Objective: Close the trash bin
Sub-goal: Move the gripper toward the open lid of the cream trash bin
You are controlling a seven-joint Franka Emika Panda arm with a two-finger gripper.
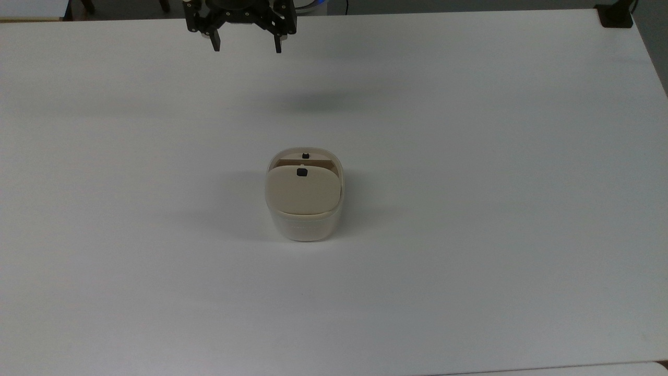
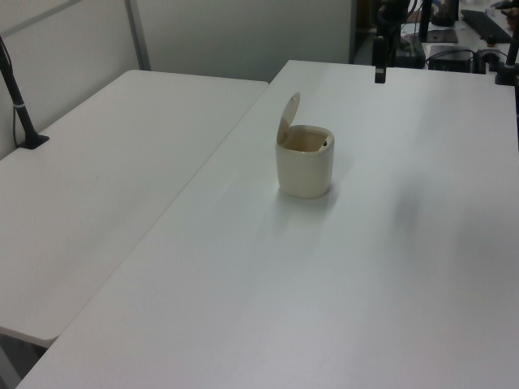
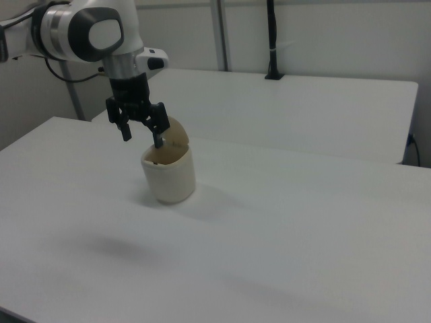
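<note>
The trash bin (image 1: pixel 305 209) stands lid-up on the tabletop (image 1: pixel 469 209), its inside mostly hidden, the tool (image 1: pixel 245 46) spread apart, top cropped.

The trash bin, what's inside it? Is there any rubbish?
The trash bin has its lid tipped up. Through the opening you can see a beige inner wall and a small black tab. No rubbish shows, but the bottom is hidden by the lid and walls.
</note>
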